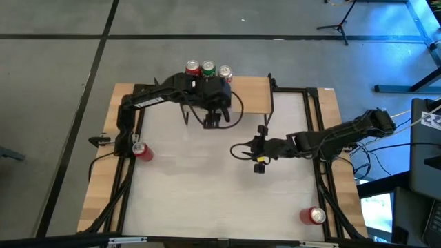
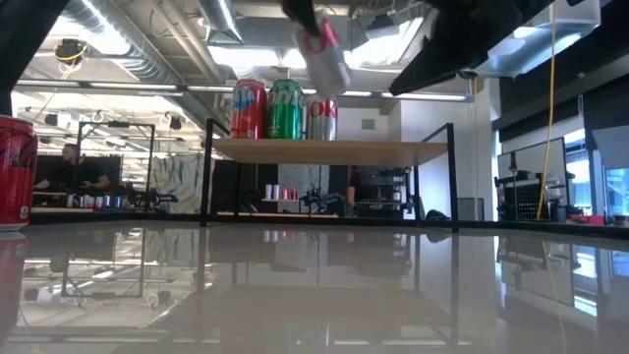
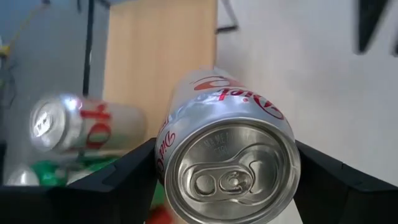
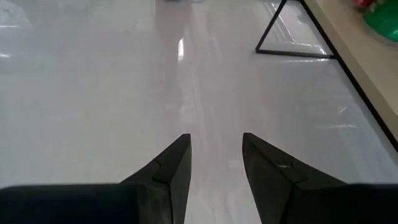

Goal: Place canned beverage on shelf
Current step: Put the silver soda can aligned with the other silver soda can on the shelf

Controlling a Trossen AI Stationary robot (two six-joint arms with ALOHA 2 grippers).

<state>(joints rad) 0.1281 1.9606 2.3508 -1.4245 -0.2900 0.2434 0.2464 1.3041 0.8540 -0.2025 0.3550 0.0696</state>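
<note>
High view: my left gripper [image 1: 215, 118] grips a silver can [image 3: 227, 168] just in front of the shelf [image 1: 251, 96], where three cans [image 1: 207, 69] fill the left end, with bare board to their right. My right gripper [image 1: 259, 153] waits mid-table, fingers narrowly parted and empty, over the glossy pale tabletop [image 1: 207, 200], an office-like room beyond.

The silver can [image 3: 227, 155] reads "Diet" in red script.
</note>
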